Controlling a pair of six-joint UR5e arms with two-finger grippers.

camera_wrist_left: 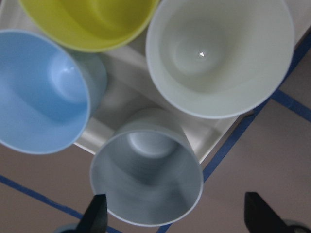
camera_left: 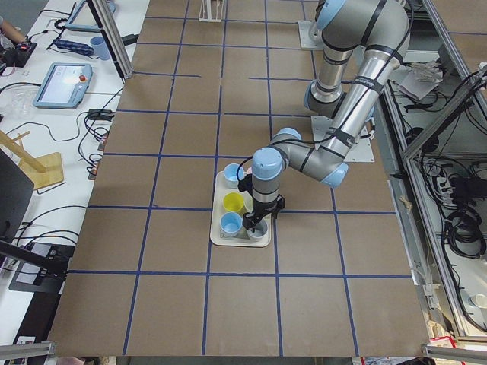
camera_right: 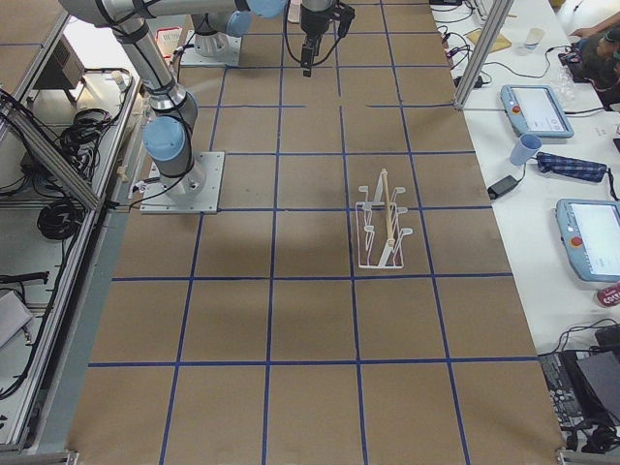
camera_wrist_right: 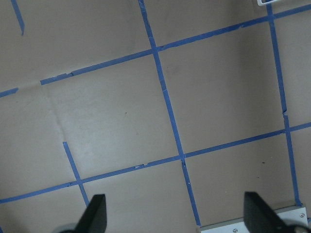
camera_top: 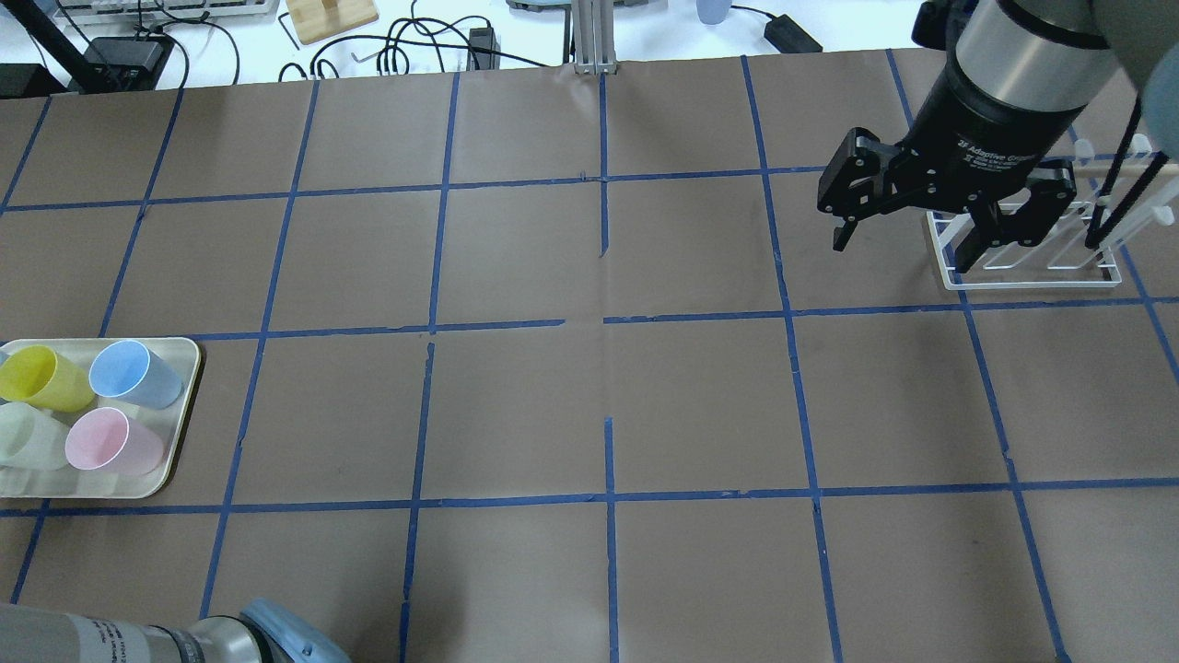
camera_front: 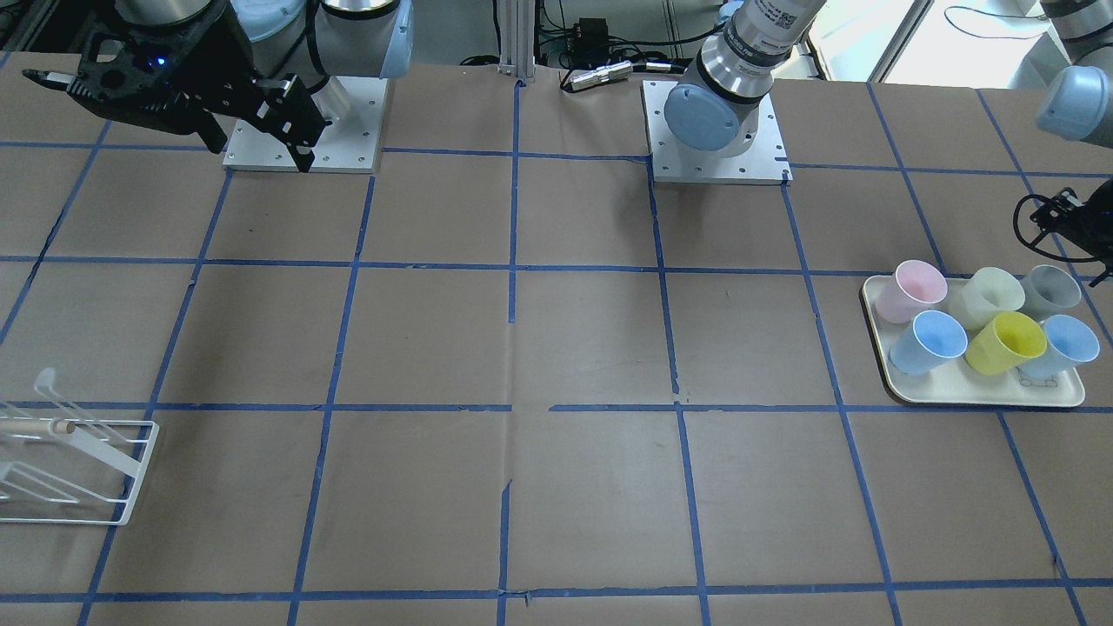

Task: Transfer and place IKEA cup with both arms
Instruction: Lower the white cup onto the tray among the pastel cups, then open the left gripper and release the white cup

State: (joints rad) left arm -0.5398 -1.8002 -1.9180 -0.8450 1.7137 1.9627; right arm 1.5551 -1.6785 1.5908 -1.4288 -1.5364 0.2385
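Pale grey IKEA cup [camera_front: 1050,291]; brown table [camera_front: 591,348] gridded blue; tray [camera_front: 991,398] seemingly cream.

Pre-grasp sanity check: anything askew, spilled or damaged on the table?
Nothing serious. The six cups, the IKEA cup included, look upright on the tray, none tipped or spilled. The white rack stands upright too. Only blemish: the blue tape grid has small breaks near the middle of the table.
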